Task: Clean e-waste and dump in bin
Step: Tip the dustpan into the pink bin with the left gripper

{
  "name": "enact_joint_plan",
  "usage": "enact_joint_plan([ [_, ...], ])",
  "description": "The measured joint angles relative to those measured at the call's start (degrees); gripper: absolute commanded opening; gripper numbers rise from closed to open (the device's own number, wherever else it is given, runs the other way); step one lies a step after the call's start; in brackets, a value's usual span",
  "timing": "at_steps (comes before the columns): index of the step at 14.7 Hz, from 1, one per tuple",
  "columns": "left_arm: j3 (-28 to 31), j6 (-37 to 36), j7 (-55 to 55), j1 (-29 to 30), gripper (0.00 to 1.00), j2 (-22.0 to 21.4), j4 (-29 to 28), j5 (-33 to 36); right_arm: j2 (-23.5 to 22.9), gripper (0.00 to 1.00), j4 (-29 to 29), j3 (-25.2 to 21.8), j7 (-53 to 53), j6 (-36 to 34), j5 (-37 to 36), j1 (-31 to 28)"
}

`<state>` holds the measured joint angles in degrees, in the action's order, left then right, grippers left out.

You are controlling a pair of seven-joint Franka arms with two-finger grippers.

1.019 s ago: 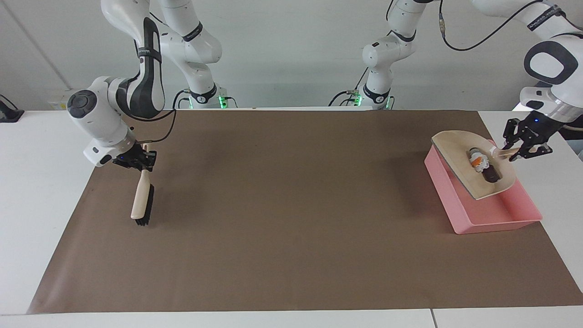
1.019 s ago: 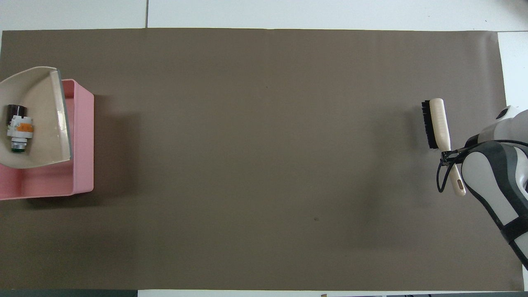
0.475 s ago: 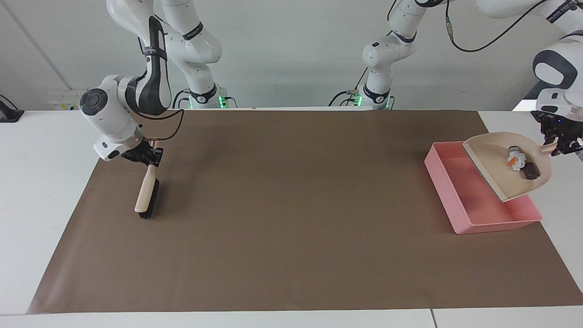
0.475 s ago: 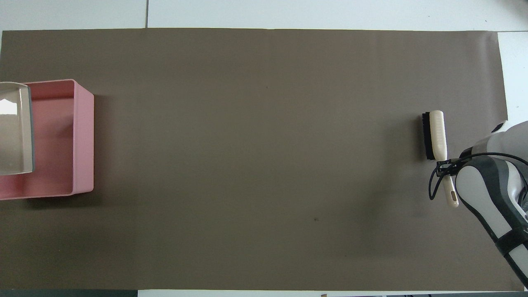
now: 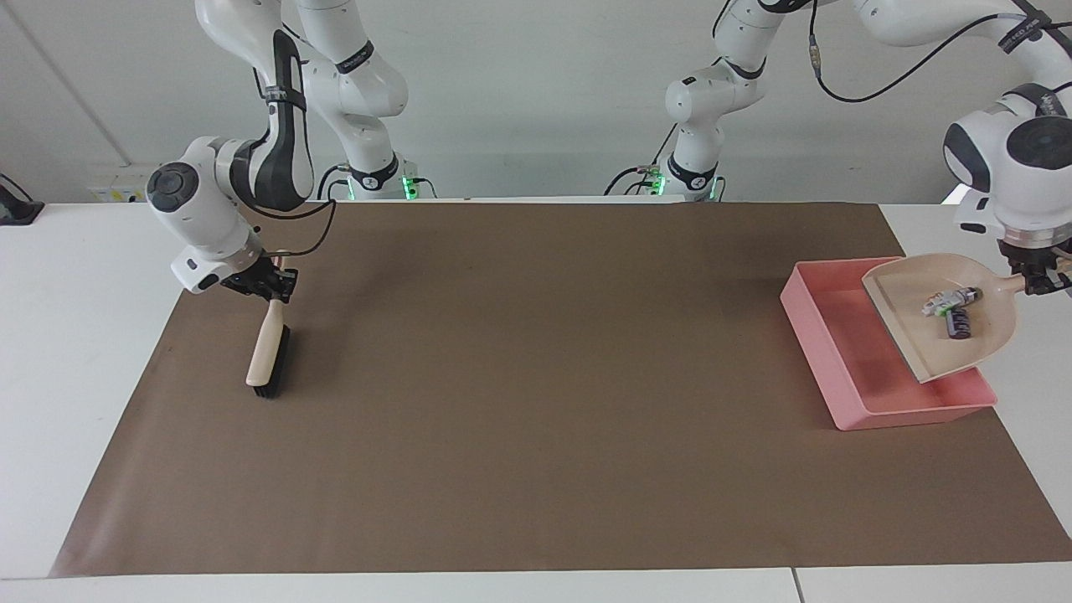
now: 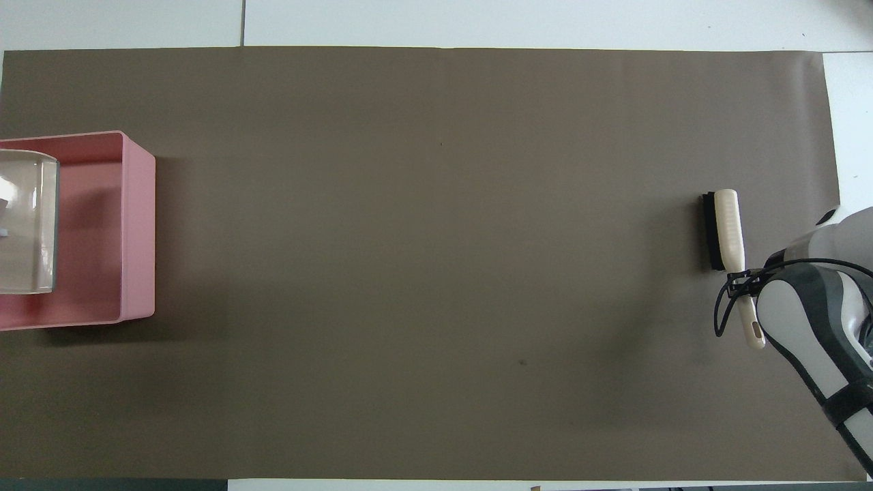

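The left end effector [image 5: 1041,280] is clamped on the handle of a beige dustpan [image 5: 913,322], holding it in the air over the bin [image 5: 816,331], tilted with its flat lip lowest, above the bin's floor. The e-waste [image 5: 950,303], a pale block with green patches and a dark cylinder beside it, lies inside the pan, not yet in the bin. The bin, a shallow pink tray, sits on the brown mat [image 5: 536,394] at the left arm's end of the tabletop [image 5: 75,335].

Well apart from the bin, at the right arm's end of the mat, the right end effector [image 5: 266,285] grips the handle of a brush [image 5: 266,356] whose dark bristles are held above the mat. In the overhead view the bin [image 6: 136,232], the brush [image 6: 726,228] and the dustpan's lip [image 6: 31,232] show.
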<state>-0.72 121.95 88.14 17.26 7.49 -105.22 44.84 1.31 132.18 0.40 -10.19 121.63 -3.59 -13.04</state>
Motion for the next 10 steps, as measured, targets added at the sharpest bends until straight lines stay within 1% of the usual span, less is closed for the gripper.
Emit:
enact_joint_plan([
  [2,-0.1,0.0,-3.3,-2.9,0.0,-0.9,-2.0,6.0,0.1,0.04,0.3,0.0,-0.6,0.1,0.0,-0.5],
  [4,-0.1,0.0,-6.2,-5.1,0.0,-2.0,-3.9,10.5,0.3,0.05,0.6,0.0,-0.7,0.2,0.0,-0.5],
  [5,-0.1,0.0,-7.8,-5.5,0.0,-2.6,-4.8,12.4,0.5,0.09,1.0,0.0,-0.7,0.7,0.0,-0.5],
  [6,-0.1,-0.1,-9.5,-5.7,0.0,-3.1,-5.5,14.2,0.6,0.17,1.4,0.0,-0.7,1.3,0.0,-0.5],
  [9,-0.1,-0.2,-11.8,-5.9,0.0,-3.8,-6.2,17.3,1.2,0.25,2.2,0.0,-0.9,2.0,0.0,-0.5],
  [10,-0.1,-0.2,-12.5,-5.9,0.0,-3.9,-6.2,18.5,1.3,0.32,2.4,0.0,-1.4,2.0,0.0,-0.5],
])
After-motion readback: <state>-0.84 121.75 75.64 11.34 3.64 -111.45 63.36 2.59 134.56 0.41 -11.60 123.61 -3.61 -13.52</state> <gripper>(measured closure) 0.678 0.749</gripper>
